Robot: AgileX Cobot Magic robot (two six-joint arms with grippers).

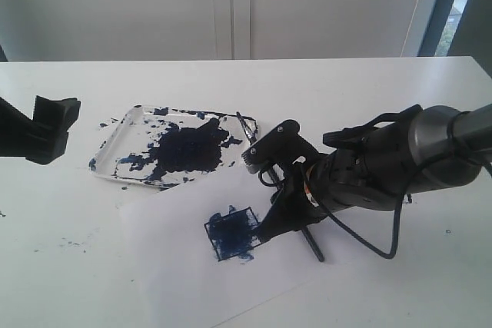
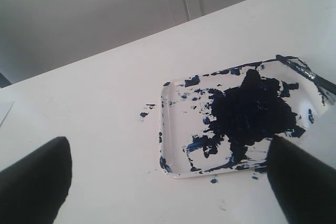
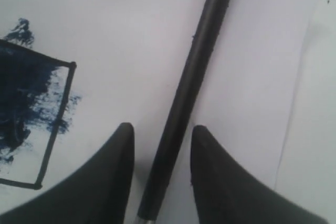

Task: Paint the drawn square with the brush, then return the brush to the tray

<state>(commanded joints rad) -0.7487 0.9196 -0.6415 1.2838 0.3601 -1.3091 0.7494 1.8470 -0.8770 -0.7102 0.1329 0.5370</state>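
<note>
The drawn square on the white paper is smeared with dark blue paint, and one corner of it shows in the right wrist view. The black brush lies flat on the paper, its bristle end resting on the tray's far right corner. My right gripper is low over the brush beside the square. It is open, a finger on each side of the handle with a gap on both sides. The paint-splattered tray sits left of centre. My left gripper hovers open and holds nothing, left of the tray.
The white paper sheet lies on the white table, running from the tray's front edge toward me. Small paint flecks mark the table at the left. A black cable loops under the right arm.
</note>
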